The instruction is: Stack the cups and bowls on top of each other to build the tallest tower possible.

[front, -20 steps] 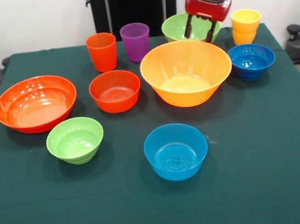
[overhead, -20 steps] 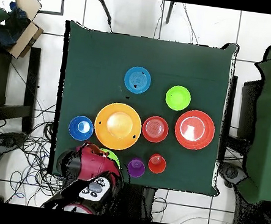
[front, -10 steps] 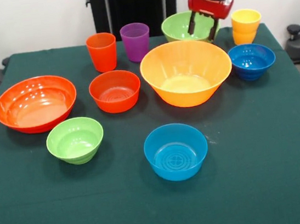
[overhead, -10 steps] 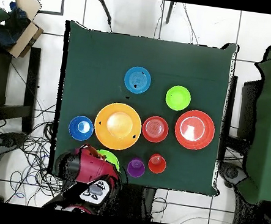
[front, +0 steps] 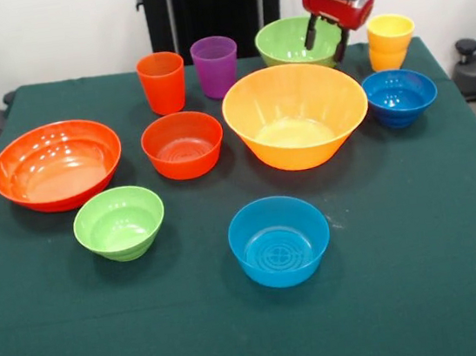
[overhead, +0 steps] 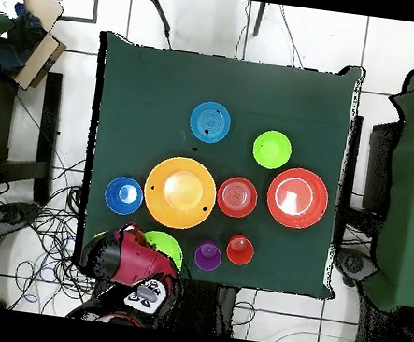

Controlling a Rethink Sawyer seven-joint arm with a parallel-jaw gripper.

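My gripper (front: 328,40) is open and empty, hanging over the right rim of the far light green bowl (front: 288,41). In the overhead view the arm (overhead: 133,263) covers part of that bowl (overhead: 167,246). The yellow stepped cup (front: 390,40) stands just right of the gripper. The orange-red cup (front: 162,82) and the purple cup (front: 215,65) stand at the far side. The large yellow-orange bowl (front: 296,116) sits in front of the gripper. The light blue bowl (front: 279,240) and the second light green bowl (front: 119,222) stand apart near the front. No tower shows; every piece stands alone.
The dark blue bowl (front: 399,96) sits at the right, the medium red-orange bowl (front: 183,144) in the middle and the large red-orange bowl (front: 56,164) at the left. All stand on the green tablecloth (front: 426,276).
The gripper has drawn back toward the robot's base, staying open. More of the far green bowl now shows. No cup or bowl has moved.
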